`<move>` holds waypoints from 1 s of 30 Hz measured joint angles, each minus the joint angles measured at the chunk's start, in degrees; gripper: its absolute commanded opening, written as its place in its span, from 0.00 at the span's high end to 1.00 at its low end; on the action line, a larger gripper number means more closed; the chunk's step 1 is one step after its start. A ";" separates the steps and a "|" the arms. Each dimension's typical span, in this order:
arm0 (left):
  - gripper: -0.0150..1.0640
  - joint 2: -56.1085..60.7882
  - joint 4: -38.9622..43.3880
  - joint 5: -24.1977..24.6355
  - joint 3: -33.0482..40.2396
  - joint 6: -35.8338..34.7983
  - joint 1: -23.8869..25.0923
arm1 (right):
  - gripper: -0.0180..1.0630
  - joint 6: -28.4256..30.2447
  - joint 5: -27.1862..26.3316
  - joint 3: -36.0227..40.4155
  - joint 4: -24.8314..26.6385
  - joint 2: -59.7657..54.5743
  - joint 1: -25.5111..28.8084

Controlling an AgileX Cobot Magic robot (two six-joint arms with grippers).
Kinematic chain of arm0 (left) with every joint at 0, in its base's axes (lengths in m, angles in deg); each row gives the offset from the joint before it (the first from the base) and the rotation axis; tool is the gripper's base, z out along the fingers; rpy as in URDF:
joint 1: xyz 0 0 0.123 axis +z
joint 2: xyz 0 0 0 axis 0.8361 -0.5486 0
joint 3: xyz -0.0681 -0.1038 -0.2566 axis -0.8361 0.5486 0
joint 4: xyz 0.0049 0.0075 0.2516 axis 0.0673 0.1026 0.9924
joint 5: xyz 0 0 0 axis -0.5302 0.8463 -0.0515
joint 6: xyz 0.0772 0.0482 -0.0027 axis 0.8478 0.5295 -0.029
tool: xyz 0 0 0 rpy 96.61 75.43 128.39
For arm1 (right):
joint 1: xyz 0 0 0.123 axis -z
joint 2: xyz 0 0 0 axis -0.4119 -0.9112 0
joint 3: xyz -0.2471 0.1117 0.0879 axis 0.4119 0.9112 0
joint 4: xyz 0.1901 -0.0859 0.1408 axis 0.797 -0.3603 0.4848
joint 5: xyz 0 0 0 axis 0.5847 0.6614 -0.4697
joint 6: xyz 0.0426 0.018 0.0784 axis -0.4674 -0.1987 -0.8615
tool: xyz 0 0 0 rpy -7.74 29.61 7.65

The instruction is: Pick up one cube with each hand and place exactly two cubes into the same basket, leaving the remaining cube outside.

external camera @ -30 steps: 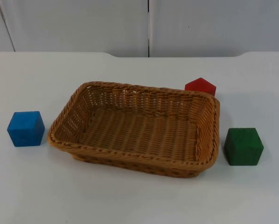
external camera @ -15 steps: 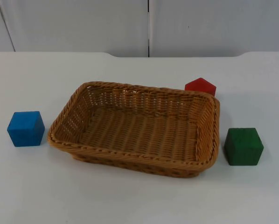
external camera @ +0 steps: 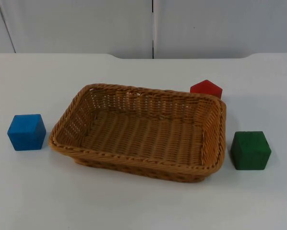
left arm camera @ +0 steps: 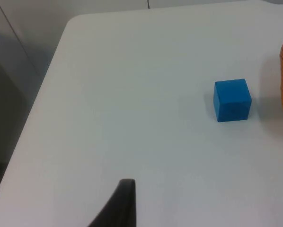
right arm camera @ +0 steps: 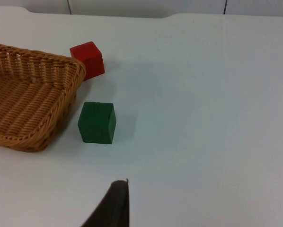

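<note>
A woven wicker basket (external camera: 66,125) sits mid-table with nothing in it. The blue cube (external camera: 27,132) rests on the table just left of the basket. The green cube (external camera: 250,150) stands to the basket's right, and the red cube (external camera: 206,89) peeks out behind its far right corner. My left gripper (left arm camera: 119,205) hangs over bare table, well short of the blue cube (left arm camera: 232,100). My right gripper (right arm camera: 114,204) hovers a little way back from the green cube (right arm camera: 97,122), with the red cube (right arm camera: 87,59) and the basket (right arm camera: 61,71) beyond. Both arms wait.
The white table (external camera: 143,206) ends at the grey partition wall (external camera: 86,24) at the back. In the left wrist view the table's left edge (left arm camera: 42,94) drops off far to the left of the blue cube.
</note>
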 measured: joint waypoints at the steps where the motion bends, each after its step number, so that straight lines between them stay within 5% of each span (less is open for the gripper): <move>1: 0.01 0.00 0.00 0.00 0.00 0.00 0.00 | 0.02 0.00 0.00 0.00 0.00 0.00 0.00; 30: 0.01 -1.32 -3.47 -0.37 -1.85 0.00 0.00 | 0.02 4.52 -2.49 -5.11 0.37 -18.06 0.00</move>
